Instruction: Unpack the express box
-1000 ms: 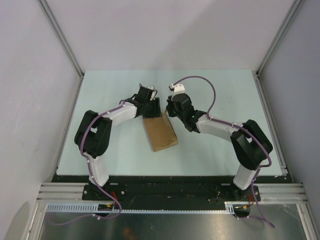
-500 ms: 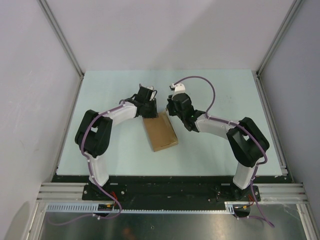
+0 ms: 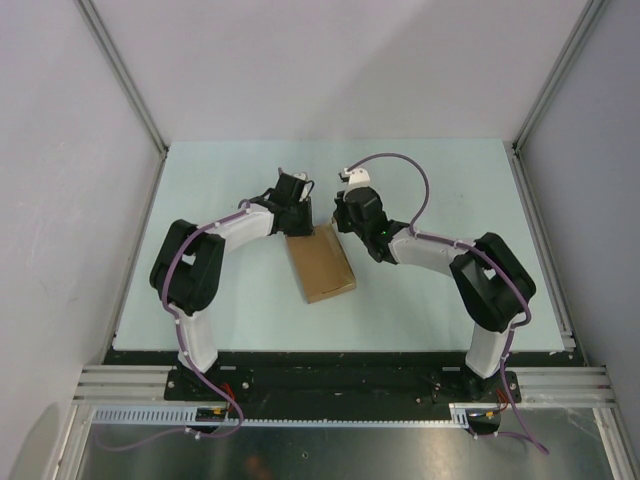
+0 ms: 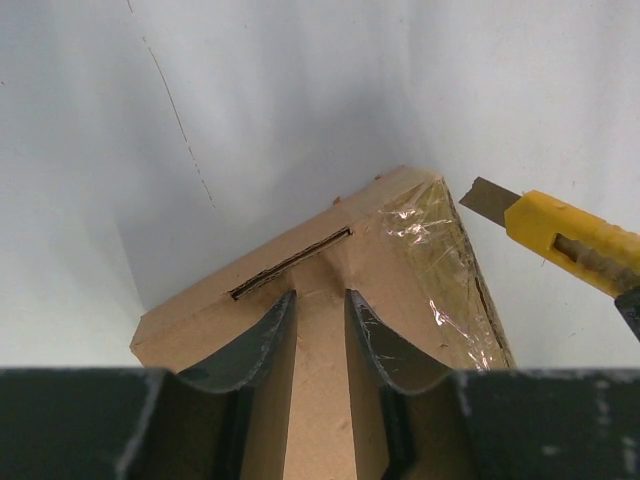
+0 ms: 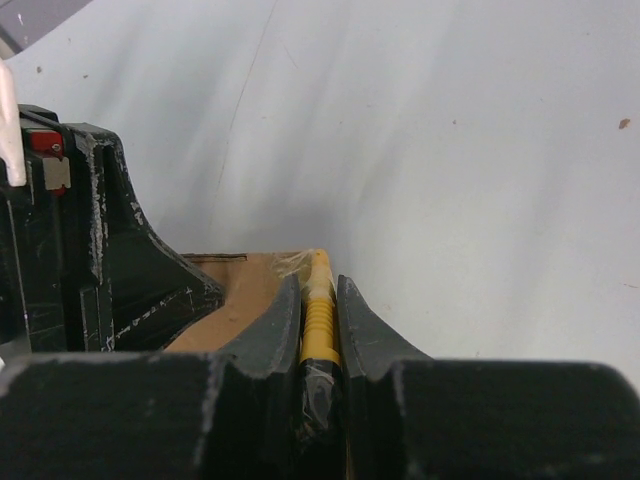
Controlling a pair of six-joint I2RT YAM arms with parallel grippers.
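The express box [image 3: 322, 268] lies flat on the pale table, a plain brown cardboard box with clear tape on its far right corner [image 4: 430, 230]. My left gripper [image 3: 300, 222] rests on the far end of its lid. Its fingertips [image 4: 318, 295] stand a narrow gap apart, with bare cardboard showing between them, just short of a slot in the lid edge. My right gripper [image 3: 346, 224] is shut on a yellow utility knife [image 5: 318, 322]. The knife's blade [image 4: 489, 199] pokes out beside the box's taped far right corner, slightly clear of it.
The grey-white walls of the enclosure stand on three sides, with metal posts [image 3: 135, 100] at the back corners. The two wrists are close together over the box's far end, and the left gripper body [image 5: 100, 250] fills the left of the right wrist view.
The left gripper's jaws have narrowed over the box lid. The right arm's elbow has shifted slightly left, with the knife staying at the box corner. The box has not moved.
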